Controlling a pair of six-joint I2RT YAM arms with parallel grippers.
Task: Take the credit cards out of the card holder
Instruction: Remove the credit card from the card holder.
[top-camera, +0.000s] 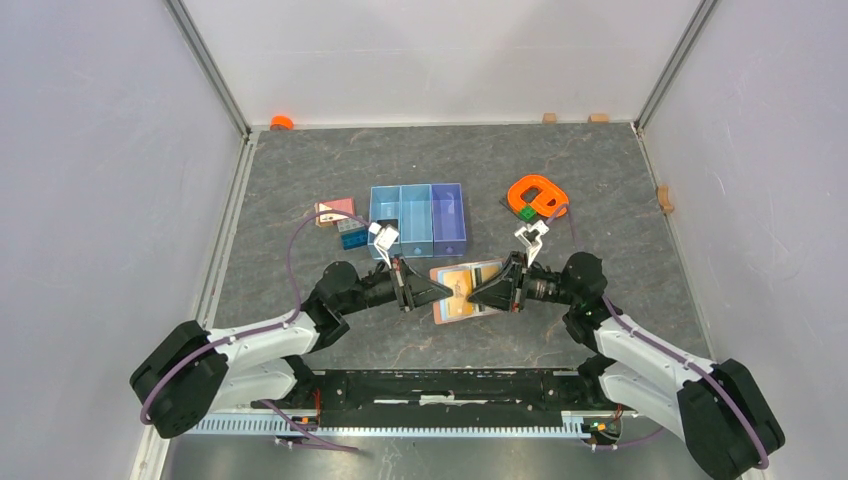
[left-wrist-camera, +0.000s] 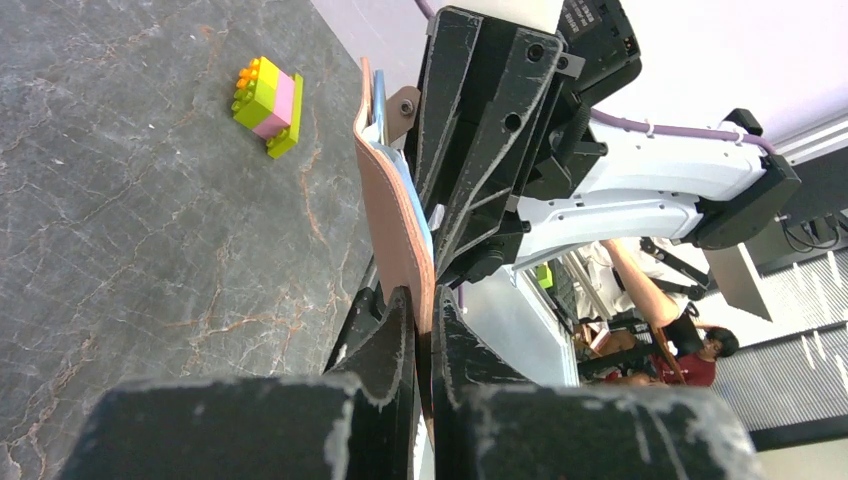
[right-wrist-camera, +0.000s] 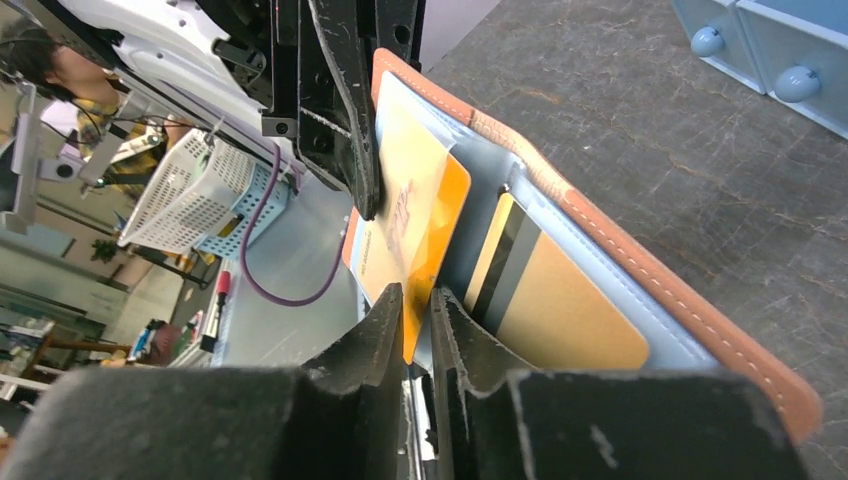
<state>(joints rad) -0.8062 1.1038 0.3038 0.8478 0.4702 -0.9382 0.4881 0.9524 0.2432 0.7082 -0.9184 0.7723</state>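
Leather wallet (left-wrist-camera: 393, 222), pinched by the left tool (left-wrist-camera: 422, 302), may slip if the right tool (right-wrist-camera: 418, 300) yanks its pinched orange card (right-wrist-camera: 428, 200).

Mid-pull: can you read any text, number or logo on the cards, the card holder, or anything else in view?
Orange card: faint reddish marks on its face, too blurred to read.
Tan card with the dark stripe: no text showing.
Card holder: no text showing.
Nothing else in view is legible.
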